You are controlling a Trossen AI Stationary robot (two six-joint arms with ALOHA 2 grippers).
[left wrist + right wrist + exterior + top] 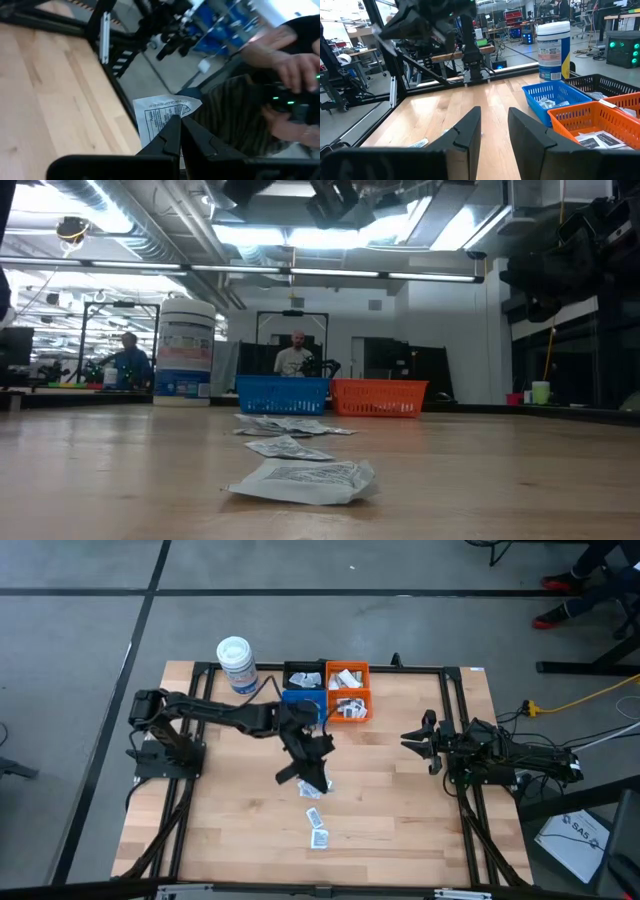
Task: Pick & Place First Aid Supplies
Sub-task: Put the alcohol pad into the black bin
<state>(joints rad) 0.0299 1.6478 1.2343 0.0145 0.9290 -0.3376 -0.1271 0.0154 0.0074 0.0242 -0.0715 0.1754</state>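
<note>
Sachet (167,111), lower part hidden, seemingly pinched by left fingers (170,137); right fingers (470,131) parted.

Bins (327,690), tub (237,663) crowd far edge; sachets (318,827) mid-table; near corners free.

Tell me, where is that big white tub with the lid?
From above, the white tub stands at the table's far edge, on the left arm's side, just left of the blue bin.

Bright, even light from overhead

Ceiling strip lights (300,272) glare in the low view; the worktop (400,790) shows soft shadows; the nearest sachet (305,480) and the left wrist view's background are blurred.
</note>
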